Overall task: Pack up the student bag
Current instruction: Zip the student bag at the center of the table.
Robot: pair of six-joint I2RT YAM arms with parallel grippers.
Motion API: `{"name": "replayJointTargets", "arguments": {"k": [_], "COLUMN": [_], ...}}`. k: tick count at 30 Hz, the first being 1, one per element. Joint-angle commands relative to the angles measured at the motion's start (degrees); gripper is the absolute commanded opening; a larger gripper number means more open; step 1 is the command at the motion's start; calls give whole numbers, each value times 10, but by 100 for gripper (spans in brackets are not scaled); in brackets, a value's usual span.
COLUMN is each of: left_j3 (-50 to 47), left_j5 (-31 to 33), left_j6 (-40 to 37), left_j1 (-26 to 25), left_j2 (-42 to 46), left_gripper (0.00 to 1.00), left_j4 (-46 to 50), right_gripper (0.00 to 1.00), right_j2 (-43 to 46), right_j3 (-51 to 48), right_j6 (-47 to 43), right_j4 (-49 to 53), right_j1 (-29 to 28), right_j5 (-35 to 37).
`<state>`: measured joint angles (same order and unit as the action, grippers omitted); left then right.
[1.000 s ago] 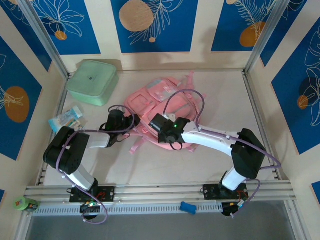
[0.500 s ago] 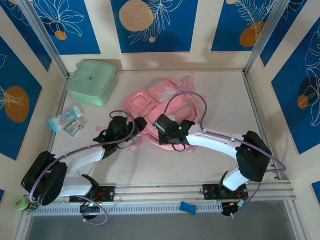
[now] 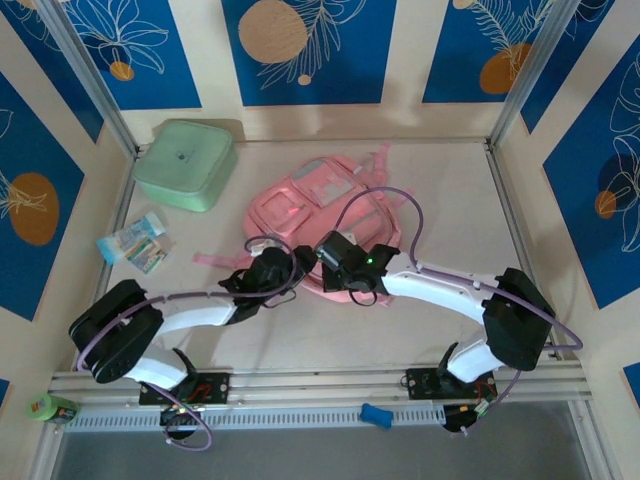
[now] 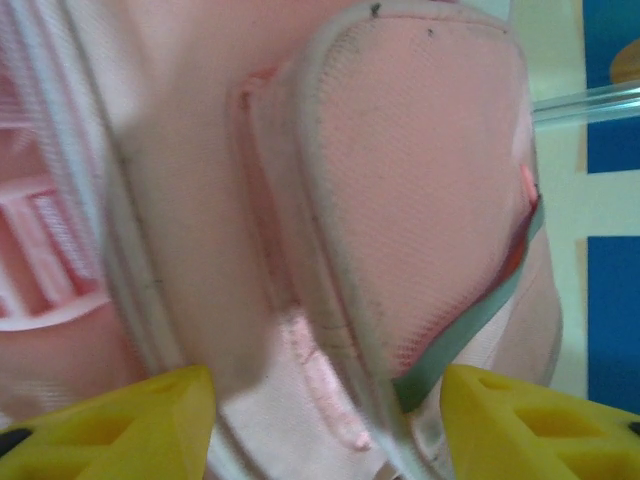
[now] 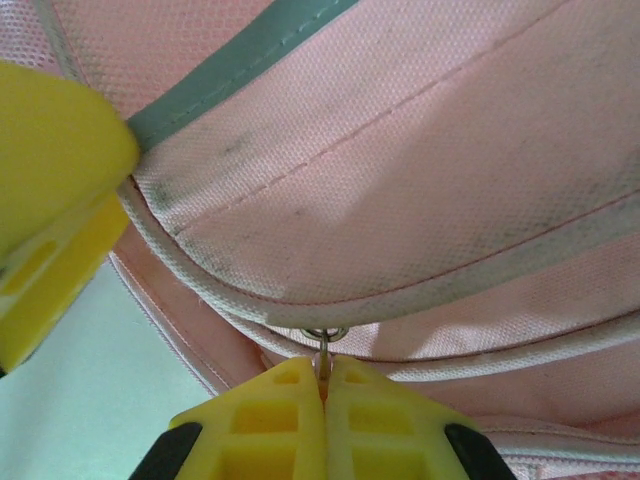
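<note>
Pinching zipper pull [image 5: 325,347] of student bag [image 3: 312,195], right end effector [image 5: 325,382]; left end effector [image 4: 322,392] gapes.

Your left gripper [image 4: 325,425] has its jaws spread wide, but the soft pink fabric backpack [image 4: 400,200] lies right across the gap and ahead of them, so there's no way through. Your right gripper [image 5: 325,390] is pinched on the small metal zipper ring [image 5: 325,337], with fabric pressed up against its tips. A yellow finger [image 5: 50,170] of the left gripper crowds in just beside them. Behind both jaws the pale tabletop [image 3: 330,330] is bare. The mint-green square lidded box [image 3: 185,163] stands well apart, off your left gripper's outer side.
</note>
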<state>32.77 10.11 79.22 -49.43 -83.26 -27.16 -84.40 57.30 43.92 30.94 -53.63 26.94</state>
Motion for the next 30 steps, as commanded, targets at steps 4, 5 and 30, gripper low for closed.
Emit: {"name": "replayJointTargets", "arguments": {"k": [4,5,30], "left_j3": [42,45,40], "left_j5": [45,51,80], "left_j6": [30,31,-53], "left_j1": [-14,-16,23], "left_j2": [-31,-35,7], "left_gripper": [56,55,0], "left_j4": [-27,-29,133], "right_gripper": [0,0,0], "right_j2": [21,21,120], "right_j3": [-21,-23,-77], "right_j6": [9,8,-51], "right_j4": [-7,-10,58], "right_j1": [2,1,78], "right_j5": [-28,-30,14]}}
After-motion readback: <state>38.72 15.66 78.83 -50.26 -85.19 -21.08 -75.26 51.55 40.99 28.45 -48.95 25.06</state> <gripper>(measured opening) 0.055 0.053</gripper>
